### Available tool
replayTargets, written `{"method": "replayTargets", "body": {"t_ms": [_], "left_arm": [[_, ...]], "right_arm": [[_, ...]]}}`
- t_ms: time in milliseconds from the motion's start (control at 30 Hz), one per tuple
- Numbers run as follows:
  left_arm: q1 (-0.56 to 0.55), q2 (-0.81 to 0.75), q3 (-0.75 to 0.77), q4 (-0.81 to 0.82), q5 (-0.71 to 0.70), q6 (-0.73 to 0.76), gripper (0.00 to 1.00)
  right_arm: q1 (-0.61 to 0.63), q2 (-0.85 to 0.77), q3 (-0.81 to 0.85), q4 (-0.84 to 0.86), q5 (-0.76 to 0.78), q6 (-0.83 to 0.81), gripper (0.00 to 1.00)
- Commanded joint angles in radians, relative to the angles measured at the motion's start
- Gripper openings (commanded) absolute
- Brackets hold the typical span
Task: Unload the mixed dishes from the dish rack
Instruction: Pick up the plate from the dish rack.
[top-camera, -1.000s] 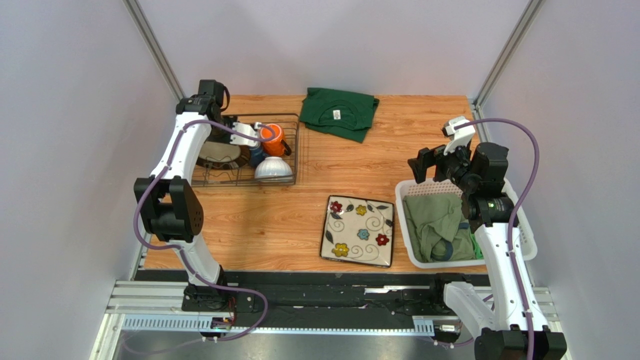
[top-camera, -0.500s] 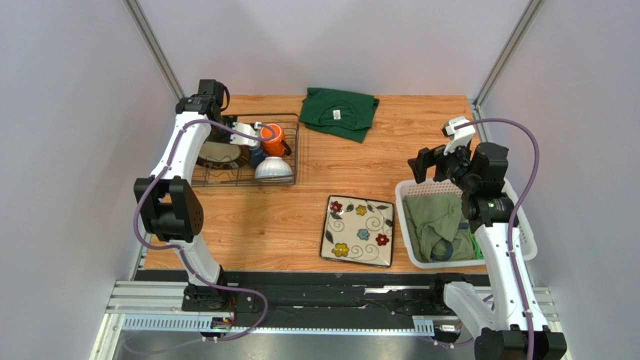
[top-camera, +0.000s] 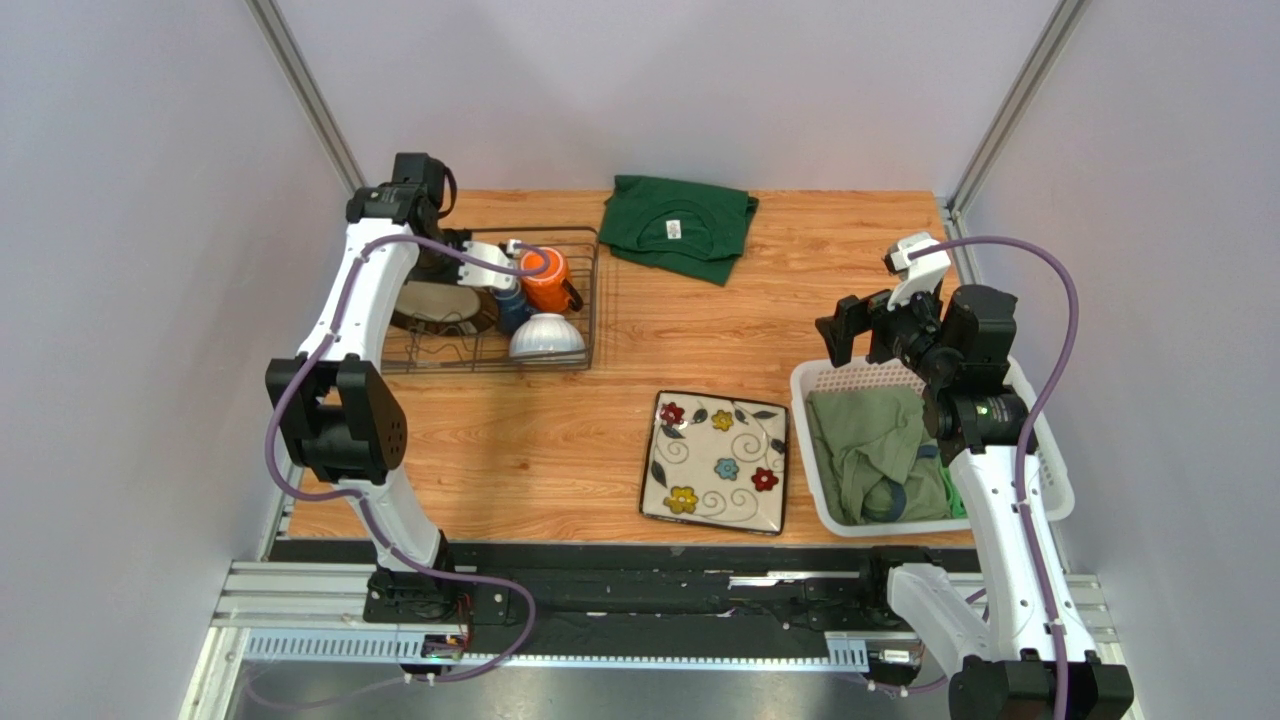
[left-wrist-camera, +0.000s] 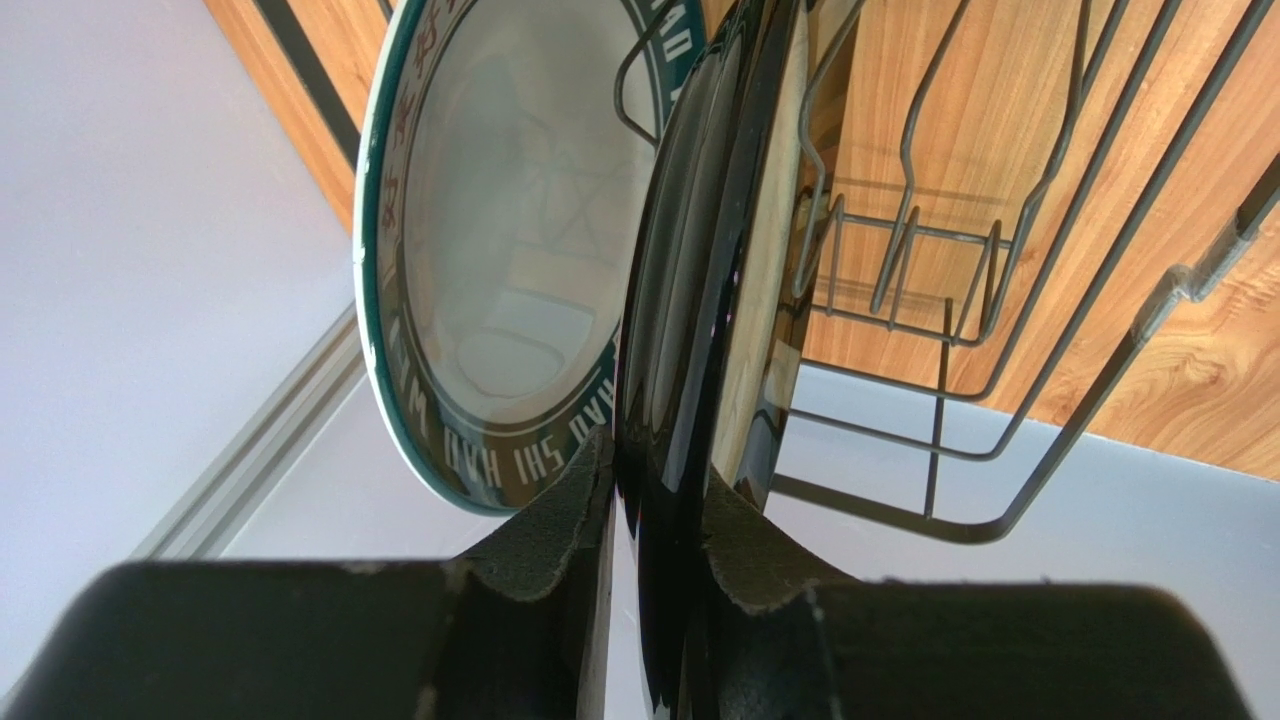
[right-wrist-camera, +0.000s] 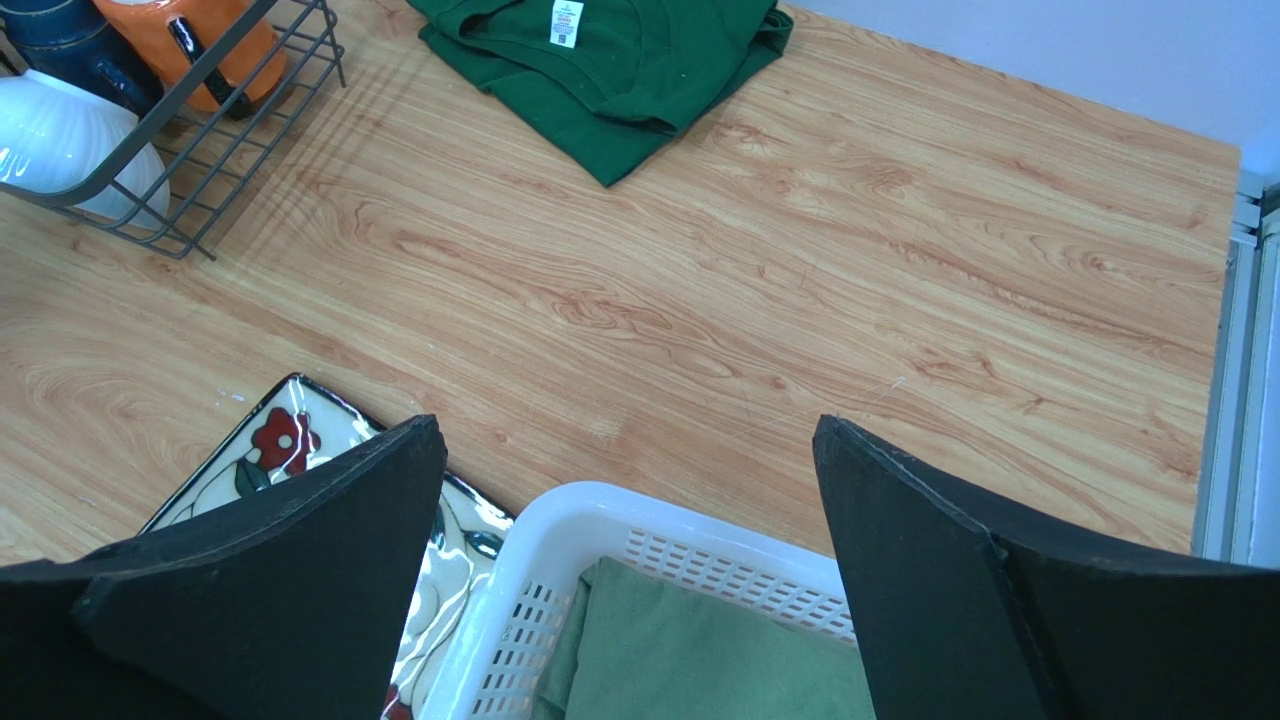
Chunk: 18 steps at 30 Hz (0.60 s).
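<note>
From above the left arm (top-camera: 361, 285) covers much of the round plate (top-camera: 439, 308) in the dish rack (top-camera: 589, 308) and the dark blue mug (top-camera: 514, 311) is barely a sliver, the left wrist view crops the dark plate (left-wrist-camera: 684, 345) pinched by the left gripper (left-wrist-camera: 654, 488), and the right wrist view cuts off the white bowl (right-wrist-camera: 60, 143) and orange mug (right-wrist-camera: 188, 38)

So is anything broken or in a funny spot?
Nothing looks broken or spilled. The one odd thing is a folded green T-shirt lying on the table near the dish rack: clothing, not kitchenware.
</note>
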Motion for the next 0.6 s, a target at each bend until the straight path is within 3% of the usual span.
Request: {"method": "replayTargets", "body": {"t_ms": [0, 567], "left_arm": [[0.007, -0.065, 0.088, 0.002, -0.021, 0.016, 0.0], [0.007, -0.164, 0.141, -0.033, -0.004, 0.002, 0.0]], "right_arm": [[0.003, -0.013, 0.023, 0.011, -0.017, 0.002, 0.99], [0.003, -0.015, 0.023, 0.011, -0.024, 0.005, 0.99]]}}
